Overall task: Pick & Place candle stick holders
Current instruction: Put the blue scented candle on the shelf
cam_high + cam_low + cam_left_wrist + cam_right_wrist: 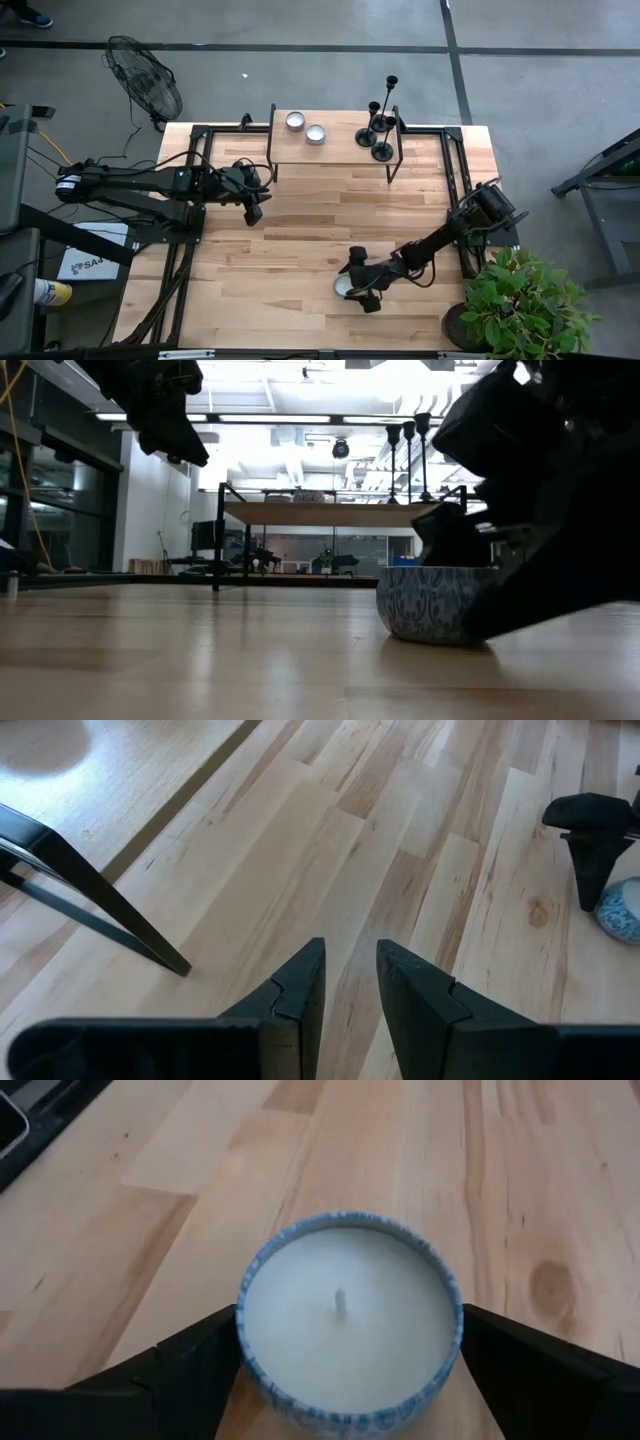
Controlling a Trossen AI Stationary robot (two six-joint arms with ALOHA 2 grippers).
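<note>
- The left gripper point(254, 212) hangs over the left-middle of the table point(300, 250), just in front of the shelf's left legs. Its fingers point(300, 995) sit a narrow gap apart with nothing in between, so it's empty and looks parked.
- The raised wooden shelf point(335, 145) runs along the far edge. Two small candles point(305, 127) sit on its left half.
- The three candle stick holders point(380, 125) stand clustered at the right end of that shelf, upright and close together. No gripper is anywhere near them.
- The right gripper point(362, 290) is low at the near-right of the table, with a blue-patterned candle bowl point(348, 1320) sitting between its fingers. The jaws stand wide on either side of the bowl, at or just off its rim, so it reads as about to clamp.
- A potted plant point(520, 305) sits off the near-right corner.
- Guess on the step: the arm is dealing with the candle, not the holders. Next it probably needs to close on the bowl without tipping it.
</note>
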